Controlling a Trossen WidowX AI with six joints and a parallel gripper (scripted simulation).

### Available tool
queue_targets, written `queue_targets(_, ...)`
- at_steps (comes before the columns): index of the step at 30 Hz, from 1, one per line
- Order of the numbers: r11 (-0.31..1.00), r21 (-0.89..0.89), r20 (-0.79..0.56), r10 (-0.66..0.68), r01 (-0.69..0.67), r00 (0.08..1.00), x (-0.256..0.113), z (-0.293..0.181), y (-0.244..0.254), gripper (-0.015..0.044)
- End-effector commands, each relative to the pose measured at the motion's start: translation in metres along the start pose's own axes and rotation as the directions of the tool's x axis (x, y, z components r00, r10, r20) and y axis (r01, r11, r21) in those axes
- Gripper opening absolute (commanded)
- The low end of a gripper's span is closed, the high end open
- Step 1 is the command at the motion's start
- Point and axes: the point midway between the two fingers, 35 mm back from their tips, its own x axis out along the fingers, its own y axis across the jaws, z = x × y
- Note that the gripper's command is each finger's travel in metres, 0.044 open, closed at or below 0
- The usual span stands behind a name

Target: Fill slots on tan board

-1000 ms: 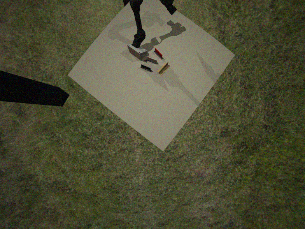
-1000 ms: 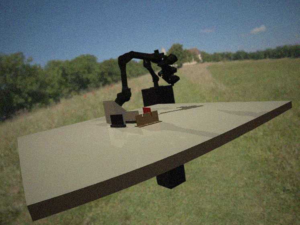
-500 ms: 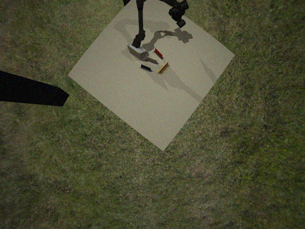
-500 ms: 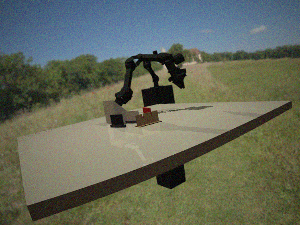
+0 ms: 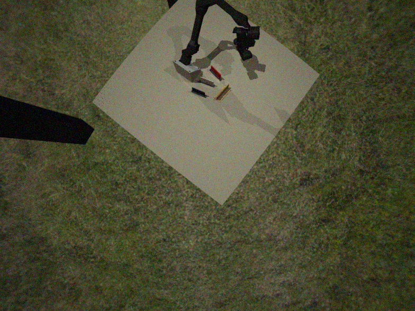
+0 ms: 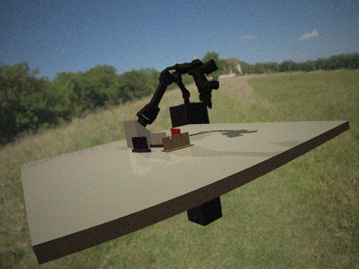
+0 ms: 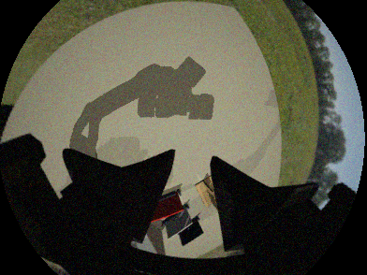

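Observation:
The tan board (image 5: 223,91) (image 6: 176,141) (image 7: 205,193) stands upright on its base, with narrow slots in its top edge; no board is seen seated in it. A red board (image 5: 215,72) (image 6: 175,131) (image 7: 168,207) stands in a holder behind it. A greyish board (image 5: 206,81) (image 6: 158,138) (image 7: 178,224) stands in a holder between the red board and the black board (image 5: 198,91) (image 6: 140,142) (image 7: 191,232), also in its holder. My gripper (image 5: 247,56) (image 6: 209,105) (image 7: 193,156) is partly open and empty, high above the table, off to the red board's side.
A grey wedge-shaped block (image 5: 186,71) (image 6: 131,134) stands by the arm's foot, close to the greyish board's holder. The table (image 5: 187,134) (image 6: 111,185) (image 7: 234,61) has a thick edge over grass. A black beam (image 5: 43,124) lies beyond its left corner.

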Motion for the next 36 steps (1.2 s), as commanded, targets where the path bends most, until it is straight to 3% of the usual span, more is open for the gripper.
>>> queue_targets(1, 0.996, 0.079, -0.1, -0.038, 0.046, 0.994, 0.003, -0.042, -0.045, 0.0183)
queue_targets(7, 0.971, 0.224, -0.237, -0.029, 0.083, 0.971, -0.005, -0.122, -0.102, 0.0183)
queue_targets(14, 0.92, 0.386, -0.316, 0.061, 0.07, 0.947, -0.024, -0.211, -0.131, 0.0183)
queue_targets(20, 0.857, 0.516, -0.309, 0.165, 0.019, 0.937, -0.041, -0.28, -0.131, 0.0183)
queue_targets(25, 0.756, 0.648, -0.209, 0.29, -0.09, 0.934, -0.058, -0.349, -0.109, 0.0183)
queue_targets(33, 0.741, 0.663, -0.188, 0.304, -0.108, 0.934, -0.058, -0.358, -0.104, 0.0183)
queue_targets(36, 0.741, 0.662, -0.188, 0.304, -0.108, 0.934, -0.028, -0.367, -0.099, 0.0183)
